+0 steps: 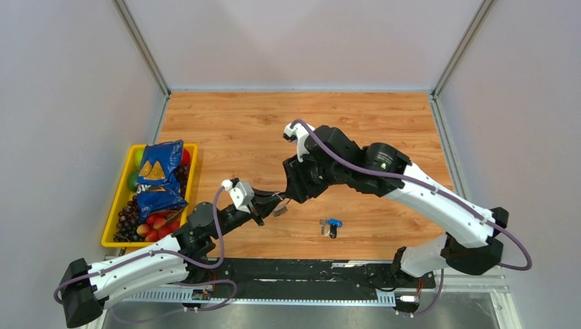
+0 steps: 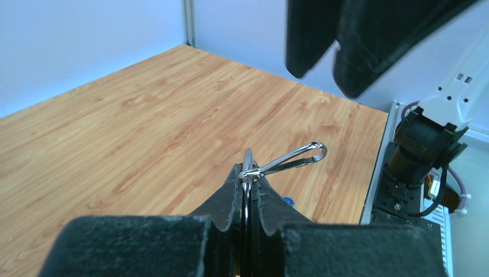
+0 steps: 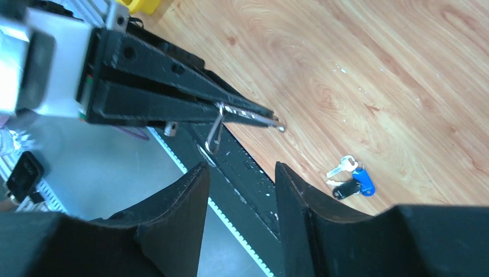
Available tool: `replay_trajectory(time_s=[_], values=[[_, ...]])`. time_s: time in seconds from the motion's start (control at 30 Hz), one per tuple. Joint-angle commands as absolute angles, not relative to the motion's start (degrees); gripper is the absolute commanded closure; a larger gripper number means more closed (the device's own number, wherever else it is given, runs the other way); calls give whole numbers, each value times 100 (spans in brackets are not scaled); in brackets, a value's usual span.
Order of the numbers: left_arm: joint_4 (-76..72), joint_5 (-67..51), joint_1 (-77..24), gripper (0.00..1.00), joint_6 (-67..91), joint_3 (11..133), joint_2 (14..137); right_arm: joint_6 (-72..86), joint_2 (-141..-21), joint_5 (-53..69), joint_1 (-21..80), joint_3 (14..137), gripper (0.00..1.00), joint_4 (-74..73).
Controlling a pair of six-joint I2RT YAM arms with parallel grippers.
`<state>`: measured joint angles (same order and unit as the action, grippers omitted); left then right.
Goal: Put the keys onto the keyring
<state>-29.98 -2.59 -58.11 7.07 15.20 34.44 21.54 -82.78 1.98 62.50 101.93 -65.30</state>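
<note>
Holding the keyring (image 2: 248,157) above the desk (image 1: 274,123), midway along its near edge.
Your left claw (image 2: 248,179) is clenched on the ring; your right claw (image 3: 239,173) stands released just beside it. The keys (image 1: 331,225), blue-headed, black-headed and plain silver, lie together on the desk near the near edge, right of centre.

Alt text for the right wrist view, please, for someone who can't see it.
The left pincer reaches in from the upper left, shut on the thin wire keyring. The right pincer, open, frames the bottom edge. The keys, blue, black and silver, lie together on the wooden table at lower right.
</note>
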Motion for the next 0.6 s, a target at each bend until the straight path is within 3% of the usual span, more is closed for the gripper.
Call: replay_trajectory(time_s=[0.0,0.2,0.57], values=[[-2746,56,-5835,100,1166,2109,3397,2056,-7449,-453,6465,9150,51,-5227],[-2174,458,-5832,100,1556,2497,3528,1548,-6969,-1337,7147,8393,50,-4076],[-1172,564,-5829,100,2037,3037,3687,951,-7173,-2588,7826,8510,50,-3595]])
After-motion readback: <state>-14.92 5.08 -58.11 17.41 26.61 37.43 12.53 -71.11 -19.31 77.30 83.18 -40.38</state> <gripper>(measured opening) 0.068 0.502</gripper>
